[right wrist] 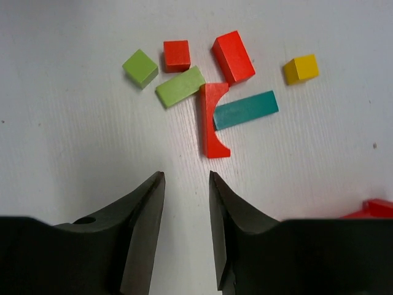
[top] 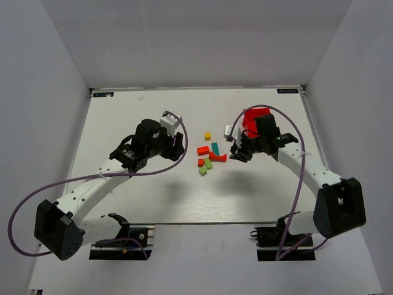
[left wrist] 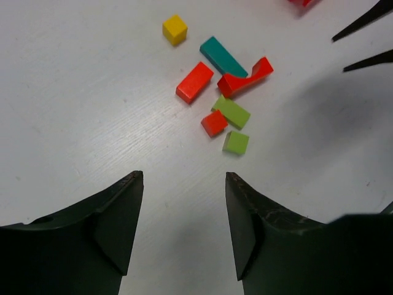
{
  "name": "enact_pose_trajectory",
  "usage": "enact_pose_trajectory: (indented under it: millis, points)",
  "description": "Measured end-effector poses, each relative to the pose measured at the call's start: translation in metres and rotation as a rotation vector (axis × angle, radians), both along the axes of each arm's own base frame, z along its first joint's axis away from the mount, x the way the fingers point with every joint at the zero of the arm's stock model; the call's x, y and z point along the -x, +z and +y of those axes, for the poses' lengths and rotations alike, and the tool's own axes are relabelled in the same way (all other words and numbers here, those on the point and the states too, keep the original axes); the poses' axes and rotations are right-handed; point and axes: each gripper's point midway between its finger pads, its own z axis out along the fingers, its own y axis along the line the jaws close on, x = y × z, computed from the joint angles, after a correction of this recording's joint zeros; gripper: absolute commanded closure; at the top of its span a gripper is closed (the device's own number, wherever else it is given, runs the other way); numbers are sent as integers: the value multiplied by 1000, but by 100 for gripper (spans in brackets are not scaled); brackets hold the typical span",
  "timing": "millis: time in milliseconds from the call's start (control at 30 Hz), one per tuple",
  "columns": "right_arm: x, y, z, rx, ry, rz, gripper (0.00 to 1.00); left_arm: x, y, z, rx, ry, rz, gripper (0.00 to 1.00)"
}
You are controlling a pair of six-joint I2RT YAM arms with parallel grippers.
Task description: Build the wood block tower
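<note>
Judging by how the pieces lie, the build has not begun. The blocks (top: 209,158) that should make the tower sit loose and flat at the middle of the counter (top: 184,200), none on top of another.

In the top view the yellow cube (top: 207,136) sits apart at 12 o'clock of the cluster and the lime cube (top: 202,171) marks its 6 o'clock end. The orange-red bar (right wrist: 233,57), teal bar (right wrist: 245,110), red arch (right wrist: 212,123), lime bar (right wrist: 180,86) and red cube (right wrist: 177,55) are bunched between them. The arch touches the teal bar's end, and the lime bar lies against the arch.

The left fingers (left wrist: 116,215) hang at 9 o'clock of the cluster, spread wide and empty. The right fingers (right wrist: 144,221) hang at 3 o'clock, parted by only a narrow gap with nothing between them. The red bin (top: 255,120) is behind them at about 1 o'clock of the blocks.

The step in hand looks like choosing and reaching for a first piece. In the right wrist view the arch lies at 12 o'clock, just ahead of the fingers, so it seems the likeliest target.

The next move probably calls for spreading those fingers enough to straddle the arch's narrow width. They would then come down squarely over it without nudging the teal or lime bars that touch it. A flat bar would likely make a steadier base.
</note>
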Motion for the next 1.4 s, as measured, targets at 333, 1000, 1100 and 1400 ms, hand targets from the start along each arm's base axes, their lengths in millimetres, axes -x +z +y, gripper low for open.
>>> enact_pose_trajectory:
  millis: [333, 1000, 1100, 1400]
  points:
    - [-43, -20, 48, 68, 48, -9, 67, -24, -37, -12, -44, 67, 107, 50]
    - [-59, -81, 64, 174, -24, 85, 62, -31, -29, -9, -17, 121, 79, 40]
    - [-58, -81, 65, 174, -21, 85, 60, -31, -27, -10, -10, 119, 75, 40]
    - [-55, -82, 66, 177, -13, 92, 60, -30, -24, -11, -2, 113, 71, 40]
